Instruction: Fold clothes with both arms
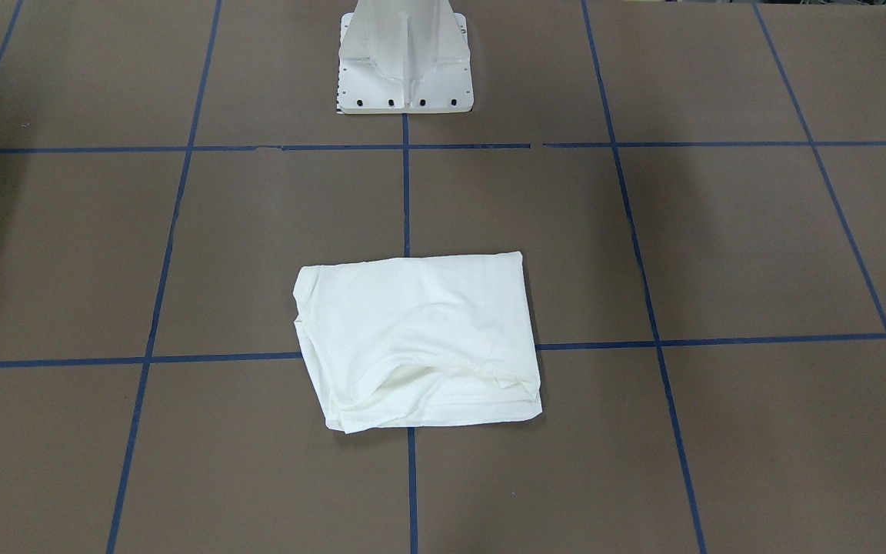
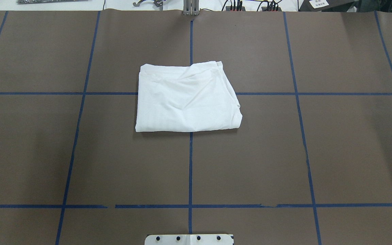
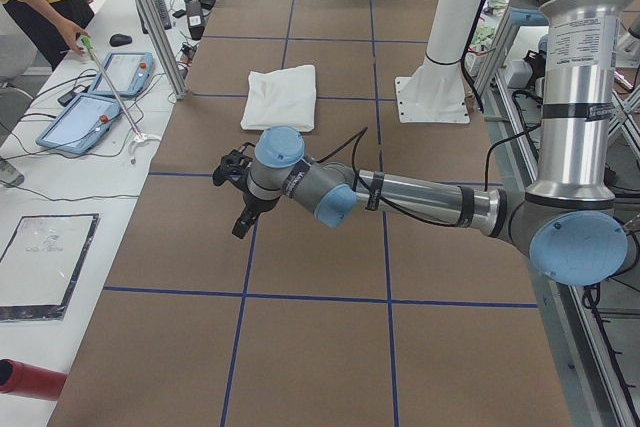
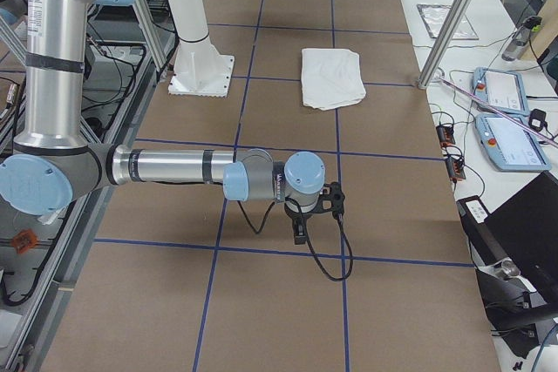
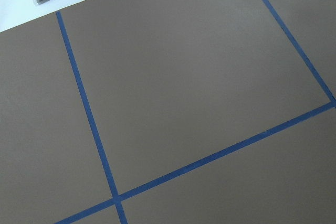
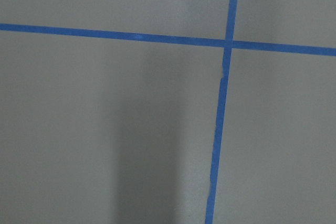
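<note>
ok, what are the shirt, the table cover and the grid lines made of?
Shirt: soft white matte fabric, probably cotton knit; it creases and sags into folds.
Table cover: matte brown sheet, likely paper or card; flat, no glare.
Grid lines: blue adhesive tape by the look; small gaps and ragged ends show.

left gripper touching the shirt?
Apart. The exterior left view shows a stretch of bare table between the left gripper and the folded shirt.
</note>
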`<state>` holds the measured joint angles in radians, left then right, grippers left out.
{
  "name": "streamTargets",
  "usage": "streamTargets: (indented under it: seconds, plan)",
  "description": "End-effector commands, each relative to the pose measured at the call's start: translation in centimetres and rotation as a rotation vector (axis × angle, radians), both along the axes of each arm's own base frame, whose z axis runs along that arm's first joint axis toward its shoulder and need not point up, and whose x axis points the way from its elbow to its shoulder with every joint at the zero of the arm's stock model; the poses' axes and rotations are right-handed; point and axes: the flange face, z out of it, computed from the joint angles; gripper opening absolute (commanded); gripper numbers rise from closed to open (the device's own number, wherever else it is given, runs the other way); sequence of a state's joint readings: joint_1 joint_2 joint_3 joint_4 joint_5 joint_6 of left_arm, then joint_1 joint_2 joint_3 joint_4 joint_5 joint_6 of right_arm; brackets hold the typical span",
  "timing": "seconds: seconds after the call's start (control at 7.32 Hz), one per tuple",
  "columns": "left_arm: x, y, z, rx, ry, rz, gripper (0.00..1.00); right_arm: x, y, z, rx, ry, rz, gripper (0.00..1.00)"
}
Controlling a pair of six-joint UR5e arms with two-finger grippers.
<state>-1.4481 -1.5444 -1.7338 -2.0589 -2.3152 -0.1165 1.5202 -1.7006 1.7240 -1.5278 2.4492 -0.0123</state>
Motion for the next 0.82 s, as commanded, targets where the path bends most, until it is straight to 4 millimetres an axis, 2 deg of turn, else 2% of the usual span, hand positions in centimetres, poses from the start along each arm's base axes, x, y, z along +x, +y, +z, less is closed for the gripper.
streamTargets:
  seconds: [0.0, 0.41, 0.68]
  plan:
    - [0.03, 0.00, -0.05, 0.002, 0.004, 0.002, 1.00, -0.02, -0.34, -0.40, 0.009, -0.001, 0.000, 1.00]
    - [0.01, -0.07, -0.07, 0.002, -0.001, 0.001, 1.00, -0.02, -0.24, -0.74, 0.018, -0.001, -0.001, 1.00]
    - [0.12, -0.22, -0.92, 0.016, 0.004, 0.003, 1.00, -0.02, -0.41, -1.18, 0.028, -0.002, -0.002, 1.00]
